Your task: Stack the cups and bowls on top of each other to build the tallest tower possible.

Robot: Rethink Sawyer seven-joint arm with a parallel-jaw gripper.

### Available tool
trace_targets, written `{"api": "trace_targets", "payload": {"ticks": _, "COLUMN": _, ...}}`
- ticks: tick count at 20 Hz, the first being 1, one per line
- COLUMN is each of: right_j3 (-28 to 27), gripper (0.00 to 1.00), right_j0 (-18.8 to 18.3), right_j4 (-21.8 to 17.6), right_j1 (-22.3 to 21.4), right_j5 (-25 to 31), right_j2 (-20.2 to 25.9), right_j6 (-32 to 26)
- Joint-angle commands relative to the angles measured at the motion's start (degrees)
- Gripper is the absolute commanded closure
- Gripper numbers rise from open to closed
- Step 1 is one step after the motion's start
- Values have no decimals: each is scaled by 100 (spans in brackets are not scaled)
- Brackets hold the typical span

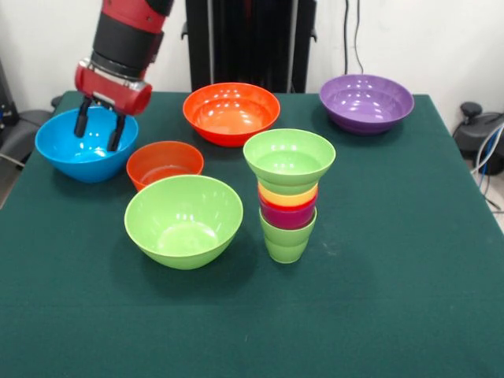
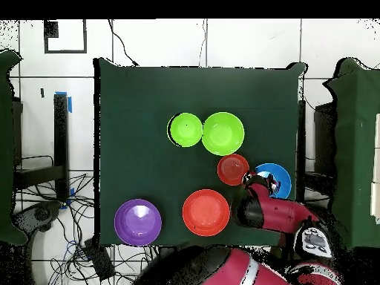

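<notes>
Arm (image 1: pixel 126 35) lowered, jaws spread, empty

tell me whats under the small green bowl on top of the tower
The small green bowl sits on nested cups: a yellow band, a red-purple one, then a green cup on the table. How many cups are nested inside is hidden.

Counter (image 1: pixel 409 315) covered in dark green cloth, matt, felt-like nap. Large blue plastic bowl (image 1: pixel 83 153), large orange plastic bowl (image 1: pixel 231 113) and large purple plastic bowl (image 1: pixel 366 102): smooth, glossy, bright highlights. Large light-green plastic bowl (image 1: pixel 183 220) smooth, softer sheen. Tower of stacked plastic tumblers (image 1: pixel 288 205) glossy. Tool (image 1: pixel 99 130): glossy red casing, matt black fingers (image 1: pixel 81 120).
</notes>
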Motion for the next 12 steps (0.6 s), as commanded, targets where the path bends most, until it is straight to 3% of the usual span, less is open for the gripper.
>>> {"api": "trace_targets", "payload": {"ticks": 1, "right_j3": -608, "gripper": 0, "right_j0": 363, "right_j4": 952, "right_j1": 821, "right_j5": -393, "right_j2": -117, "right_j6": 1015}}
{"api": "trace_targets", "payload": {"ticks": 6, "right_j3": -345, "gripper": 0, "right_j0": 369, "right_j4": 1057, "right_j1": 546, "right_j5": -270, "right_j2": -35, "right_j6": 906}}
{"api": "trace_targets", "payload": {"ticks": 12, "right_j3": 109, "gripper": 0, "right_j0": 189, "right_j4": 817, "right_j1": -192, "right_j5": 161, "right_j2": 274, "right_j6": 783}}
